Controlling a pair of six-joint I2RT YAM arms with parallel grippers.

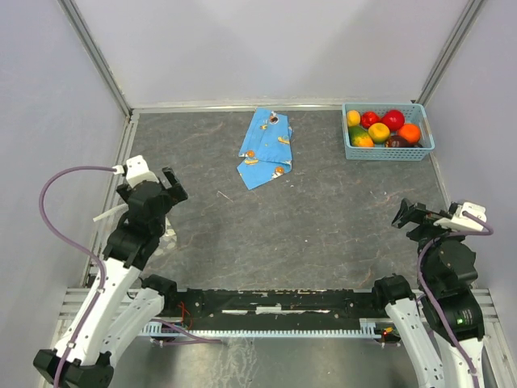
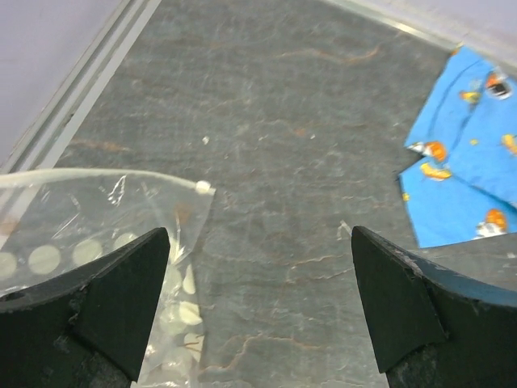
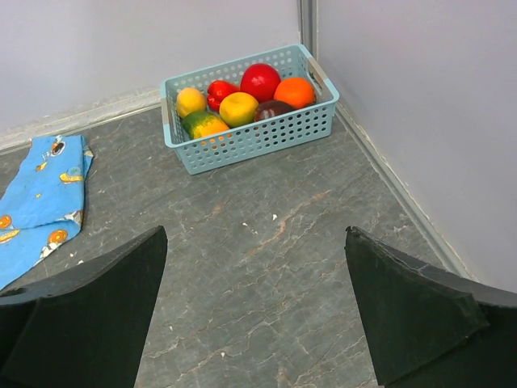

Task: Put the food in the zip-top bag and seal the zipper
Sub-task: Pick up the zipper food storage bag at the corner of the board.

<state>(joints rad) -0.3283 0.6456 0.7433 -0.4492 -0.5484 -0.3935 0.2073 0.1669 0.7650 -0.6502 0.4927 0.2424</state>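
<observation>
Left wrist: left gripper (image 2: pixel 258 234) spread wide by the zip-top bag (image 2: pixel 97 212). Right gripper (image 3: pixel 255 233) spread too, food (image 3: pixel 239 107) in basket (image 3: pixel 258 142) ahead.

Brightness: even, soft white light in all three views, with pale walls and no dim corners.
Shadows: faint and short, with a soft one along the near side of the mesh basket (image 3: pixel 250 141).
Glare: small white glints on the creased zip-top bag (image 2: pixel 97 242); the grey table (image 1: pixel 323 226) looks matte.
Focus: the top view is sharp; the left gripper (image 2: pixel 258 234) and right gripper (image 3: pixel 255 230) look slightly soft up close.
Colour: the food (image 3: pixel 242 93) is vivid, not washed out.
Distortion: the walls splay outward in the top view.
</observation>
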